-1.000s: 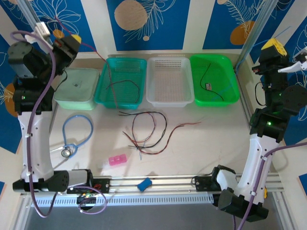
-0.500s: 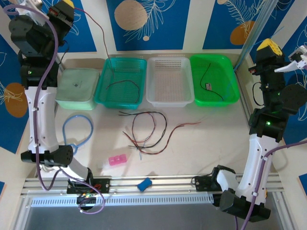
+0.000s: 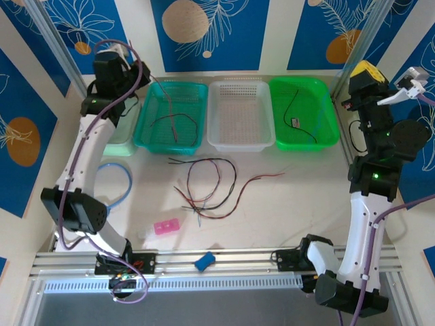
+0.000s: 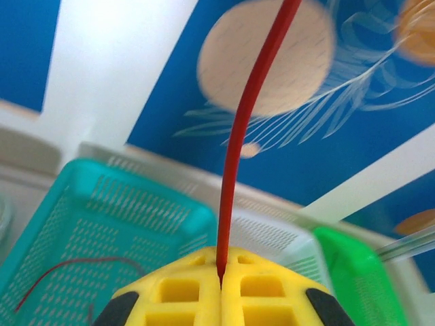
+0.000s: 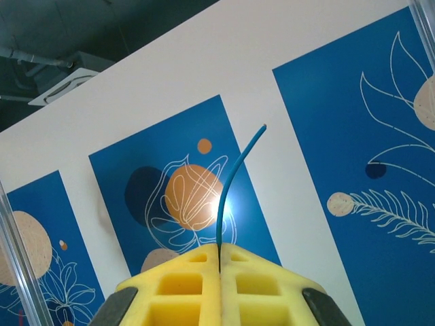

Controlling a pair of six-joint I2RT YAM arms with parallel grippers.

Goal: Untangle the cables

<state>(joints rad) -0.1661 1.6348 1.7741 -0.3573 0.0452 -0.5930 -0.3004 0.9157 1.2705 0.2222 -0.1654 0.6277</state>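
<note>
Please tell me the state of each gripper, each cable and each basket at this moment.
left gripper, shut on the red cable
right gripper, shut on the blue cable
red cable, pinched, running up from the gripper
blue cable, pinched, free end curving upward
cables on the table, tangled in loose loops
teal basket, holds a thin cable
green basket, holds a black cable

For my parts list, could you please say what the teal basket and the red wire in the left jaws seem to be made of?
The teal basket looks like glossy moulded plastic, its walls and floor perforated in a grid. The red wire looks plastic-sheathed, smooth, bending in a gentle curve; its core is hidden.
</note>
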